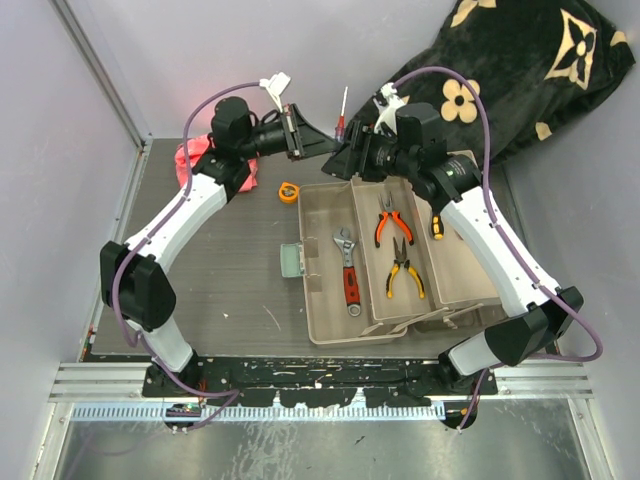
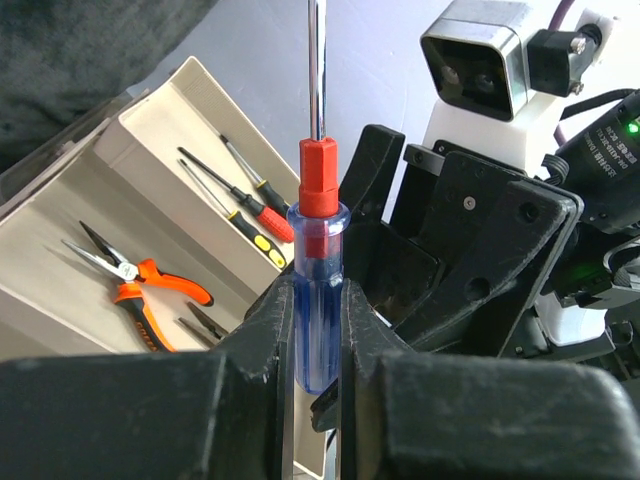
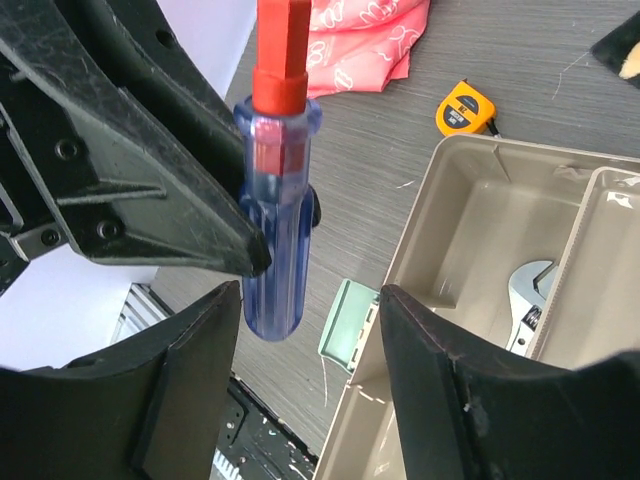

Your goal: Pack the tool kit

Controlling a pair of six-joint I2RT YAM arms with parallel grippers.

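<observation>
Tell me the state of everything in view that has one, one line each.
toolbox: open
blue-handled screwdriver: handle clamped by left gripper
left gripper: shut on the screwdriver
right gripper: open, fingers either side of the handle
red wrench: lying in the toolbox
orange pliers: lying in the toolbox
tape measure: on the table, outside the toolbox

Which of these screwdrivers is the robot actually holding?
The blue see-through-handled screwdriver with the red collar, clamped upright in the left gripper. The slimmer red and yellow-black ones lie in the toolbox tray.
</observation>
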